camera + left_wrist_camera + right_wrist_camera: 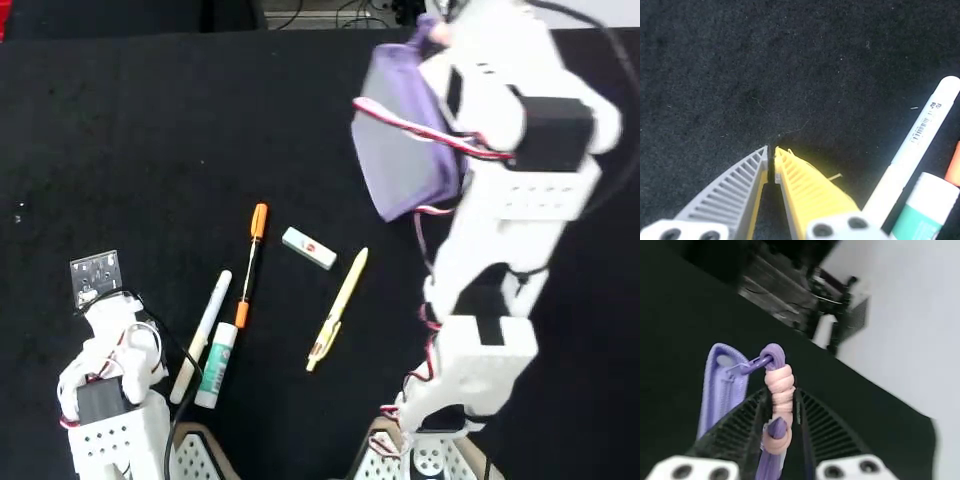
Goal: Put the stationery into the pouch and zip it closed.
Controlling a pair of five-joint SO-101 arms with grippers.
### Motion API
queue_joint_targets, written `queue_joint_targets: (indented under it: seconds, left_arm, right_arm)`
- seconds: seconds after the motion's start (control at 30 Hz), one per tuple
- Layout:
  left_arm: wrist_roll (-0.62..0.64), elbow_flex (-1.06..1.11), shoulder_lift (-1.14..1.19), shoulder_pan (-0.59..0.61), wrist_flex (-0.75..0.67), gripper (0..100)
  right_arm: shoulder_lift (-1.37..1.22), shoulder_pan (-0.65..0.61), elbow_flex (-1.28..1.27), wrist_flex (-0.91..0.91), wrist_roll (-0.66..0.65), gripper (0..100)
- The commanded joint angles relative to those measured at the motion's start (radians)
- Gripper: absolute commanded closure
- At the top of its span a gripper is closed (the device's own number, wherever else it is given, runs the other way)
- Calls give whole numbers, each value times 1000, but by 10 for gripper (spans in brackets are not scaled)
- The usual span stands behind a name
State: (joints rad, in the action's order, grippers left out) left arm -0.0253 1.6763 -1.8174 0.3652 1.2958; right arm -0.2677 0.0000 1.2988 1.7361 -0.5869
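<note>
Pouch (405, 150) is up off the worktop (120, 130), purple and hanging at the far right, close against the right arm (520, 130). Right jaws are clamped on the knotted pink-and-purple cord (780, 385) tied to the zip pull. The cord runs straight down the gap between the two black jaws, its purple loop poking out past their tips. The pouch itself hangs just off to one side of them, zip end turned toward the wrist camera.

Over at the near left, the left arm (110, 400) sits low. Left jaws are together, nothing between them, tips pointed at bare black worktop.

Stationery all lies out on the worktop, well apart from the pouch. White marker (202, 335) and glue stick (217, 365) lie side by side, just beside the left jaws. Orange-capped pen (250, 265) stretches away from them, its near end by the top of the glue stick. White eraser (308, 248) sits a little to the right of that pen. Yellow pen (338, 308) lies slantwise, nearest the base of the right arm.
</note>
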Motion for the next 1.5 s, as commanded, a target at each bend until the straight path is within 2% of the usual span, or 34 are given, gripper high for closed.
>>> queue_joint_targets:
  seconds: [0.0, 0.3, 0.43, 0.73, 0.87, 0.97, 1.23, 1.47]
  left_arm:
    - [-8, 24, -8, -8, -21, 970]
    - [-5, 24, -8, -15, -21, 970]
    - [-5, 24, -8, -15, -21, 970]
    - [-5, 24, -8, -15, -21, 970]
    - [-5, 24, -8, -15, -21, 970]
    - [-5, 24, -8, -15, -21, 970]
    - [-5, 24, -8, -16, -21, 970]
    - [-5, 24, -8, -16, -21, 970]
  right_arm:
    - [56, -127, -35, 26, 107, 988]
    - [65, -305, -243, 31, 129, 988]
    - [91, -361, -371, 31, 183, 988]
    - [328, -508, -740, 23, 180, 988]
    - [420, -506, -967, -14, 166, 988]
    - [503, -508, -1165, -63, 92, 988]
    - [829, -505, -1685, -319, 58, 988]
    - [981, -417, -1891, -362, -18, 988]
